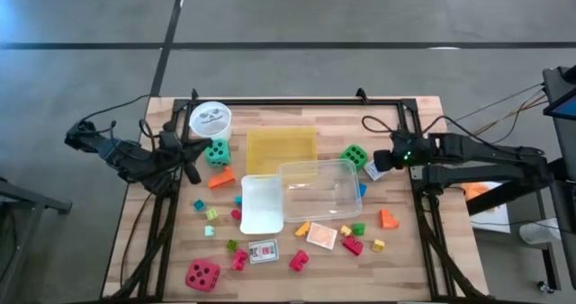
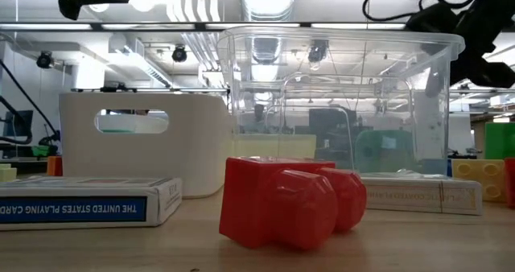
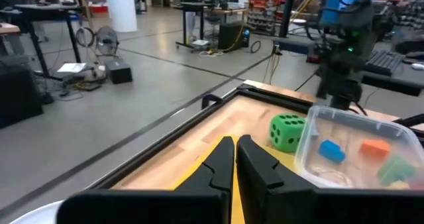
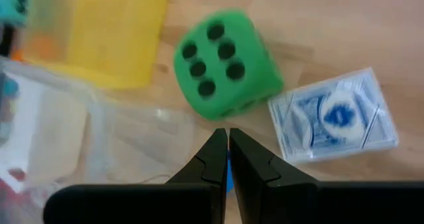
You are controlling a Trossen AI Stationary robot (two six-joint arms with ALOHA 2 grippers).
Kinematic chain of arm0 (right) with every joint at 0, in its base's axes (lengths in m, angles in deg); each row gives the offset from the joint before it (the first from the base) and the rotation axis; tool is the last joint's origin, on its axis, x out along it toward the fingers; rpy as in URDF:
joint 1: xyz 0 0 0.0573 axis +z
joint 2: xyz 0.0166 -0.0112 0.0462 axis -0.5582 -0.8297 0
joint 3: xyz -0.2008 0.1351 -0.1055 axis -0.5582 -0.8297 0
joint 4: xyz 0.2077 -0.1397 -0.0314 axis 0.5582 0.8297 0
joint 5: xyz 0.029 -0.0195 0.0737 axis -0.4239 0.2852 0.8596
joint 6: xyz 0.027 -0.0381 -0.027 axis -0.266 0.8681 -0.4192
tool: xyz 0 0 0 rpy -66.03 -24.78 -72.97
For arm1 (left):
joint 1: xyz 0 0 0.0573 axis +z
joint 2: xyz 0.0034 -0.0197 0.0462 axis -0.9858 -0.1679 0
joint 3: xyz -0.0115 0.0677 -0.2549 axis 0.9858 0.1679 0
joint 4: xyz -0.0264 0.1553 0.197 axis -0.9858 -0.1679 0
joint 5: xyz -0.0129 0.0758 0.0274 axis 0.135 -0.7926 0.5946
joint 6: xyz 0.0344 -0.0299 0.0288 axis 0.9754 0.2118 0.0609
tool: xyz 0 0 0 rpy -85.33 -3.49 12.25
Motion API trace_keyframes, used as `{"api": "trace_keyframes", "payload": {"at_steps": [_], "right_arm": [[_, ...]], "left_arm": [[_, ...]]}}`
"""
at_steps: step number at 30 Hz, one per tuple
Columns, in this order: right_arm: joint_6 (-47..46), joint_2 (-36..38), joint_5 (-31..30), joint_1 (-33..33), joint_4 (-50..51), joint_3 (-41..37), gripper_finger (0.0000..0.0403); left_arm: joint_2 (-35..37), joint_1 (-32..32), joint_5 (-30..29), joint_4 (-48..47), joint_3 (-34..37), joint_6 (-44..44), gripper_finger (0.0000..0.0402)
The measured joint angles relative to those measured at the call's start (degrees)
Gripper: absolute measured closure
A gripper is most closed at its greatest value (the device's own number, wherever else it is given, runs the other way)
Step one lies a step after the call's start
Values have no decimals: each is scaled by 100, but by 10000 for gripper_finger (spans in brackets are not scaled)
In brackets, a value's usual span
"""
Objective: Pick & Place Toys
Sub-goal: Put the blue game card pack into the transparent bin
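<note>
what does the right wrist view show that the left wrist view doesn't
Only the right wrist view: the blue card pack beside the green die, the yellow tray, and the shut right gripper. Only the left wrist view: the shut left gripper and the room's floor. Both: the green die and the clear plastic box.

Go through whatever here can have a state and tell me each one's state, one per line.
left gripper: jaws shut, empty, by the white cup.
right gripper: jaws shut, empty, above the green die.
clear plastic box: upright, open-topped, nothing visible inside.
yellow tray: flat, empty.
blue card pack: lying flat, closed.
</note>
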Motion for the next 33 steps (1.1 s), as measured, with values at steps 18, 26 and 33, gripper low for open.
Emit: {"api": "trace_keyframes", "payload": {"at_steps": [18, 26, 33], "right_arm": [[2608, -1623, 636, -2, -381, -61, 266], [4331, -2340, 667, 0, -138, 111, 125], [5249, -2848, 650, -2, -112, 174, 65]], "left_arm": [[0, 109, -40, -31, -39, 362, 387], [0, 132, -126, -1, -165, 668, 387], [-4, 135, -117, -85, -21, 95, 387]]}}
